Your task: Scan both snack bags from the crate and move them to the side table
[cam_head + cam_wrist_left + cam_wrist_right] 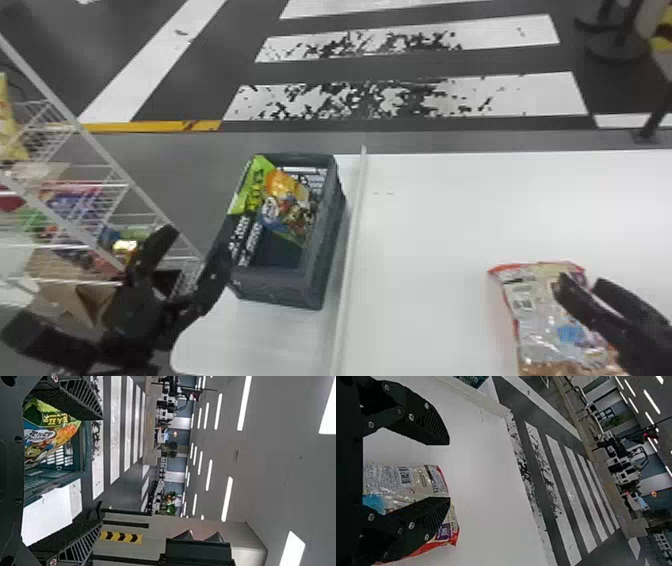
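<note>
There were two grippers, and nearest was the right gripper [580, 283], its two fingers spread and holding nothing. One silver-and-red snack bag [540, 320] lay flat under it on the white table [450, 215]; one finger crossed over the bag, but whether it touched, I could not tell. The left gripper [196, 250], with two fingers also wide apart and empty, was just beside one dark crate [280, 287]. Inside this crate leaned one orange-and-blue snack bag [287, 200], well apart from the right gripper. Beside it was a green part [248, 192], and I could not tell if it was another bag. The crate stood on a white surface [235, 340], to the left of one raised white strip [349, 250]. On the left side stood one wire rack [107, 150] with several packages. Farther was a dark floor [310, 70] with worn white stripes and one yellow line [155, 126].
</note>
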